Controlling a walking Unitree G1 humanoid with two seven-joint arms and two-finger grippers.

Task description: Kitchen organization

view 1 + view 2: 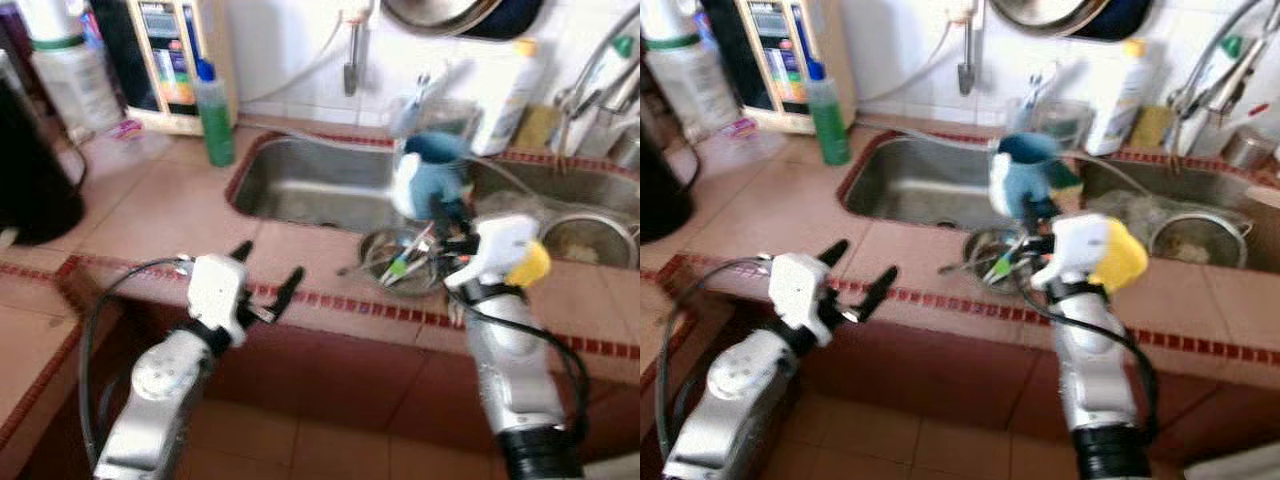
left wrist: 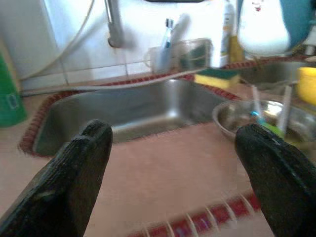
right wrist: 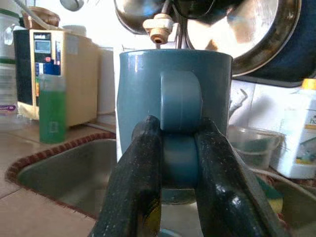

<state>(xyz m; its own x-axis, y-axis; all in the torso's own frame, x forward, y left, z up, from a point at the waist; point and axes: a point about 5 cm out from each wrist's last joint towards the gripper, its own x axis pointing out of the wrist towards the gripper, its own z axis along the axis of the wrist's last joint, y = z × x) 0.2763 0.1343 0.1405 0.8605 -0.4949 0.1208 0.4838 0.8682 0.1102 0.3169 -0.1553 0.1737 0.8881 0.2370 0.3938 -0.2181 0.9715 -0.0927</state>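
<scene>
My right gripper is shut on the handle of a blue mug, holding it upright in the air over the counter by the sink; the blue mug looks blurred in the head views. Below it stands a steel bowl with several utensils in it, on the tiled counter. Near the counter's front edge my left gripper hangs open with nothing between its fingers.
A steel sink lies behind the bowl. A green soap bottle and a beige appliance stand at the back left, a black pot at far left. A white bottle, sponge and strainer are to the right.
</scene>
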